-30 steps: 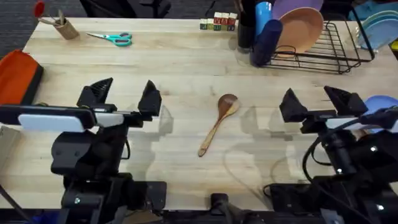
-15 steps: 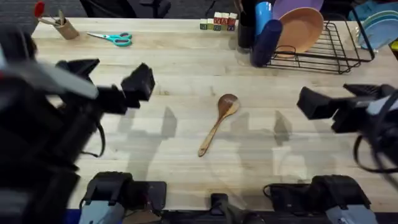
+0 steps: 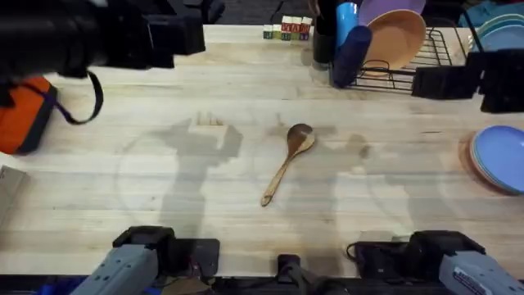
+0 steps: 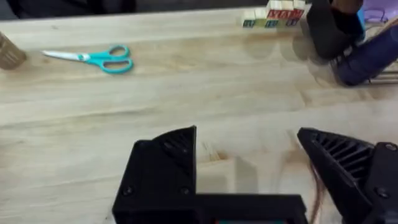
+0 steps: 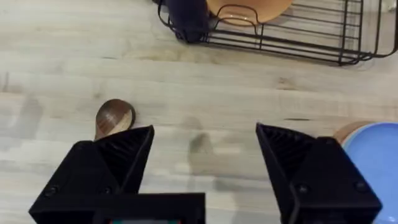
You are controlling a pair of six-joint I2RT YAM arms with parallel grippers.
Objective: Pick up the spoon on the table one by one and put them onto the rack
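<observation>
Light wood table, pale grain, shadows of both arms across the middle. One spoon lies flat near the table's centre, dark bowl toward the far side, thin handle running back toward the near edge and slightly left. Nothing touches it.

Rack at the far right: black wire, holding an orange plate upright, with a dark blue cup at its left end. Blue plates stacked at the right edge, well apart from the spoon. Small coloured blocks on the far edge, left of the rack. Teal scissors on the far left part of the table. Orange object at the left edge.

Left pincer: open, fingers wide apart, raised above bare wood, holding nothing. In the overhead view its arm is a large dark blur across the upper left.

Right pincer: open, wide gap, empty, above the table between spoon and rack. The spoon's bowl sits just beyond one finger, not between them. Rack bars and blue plate rim visible from this wrist.
</observation>
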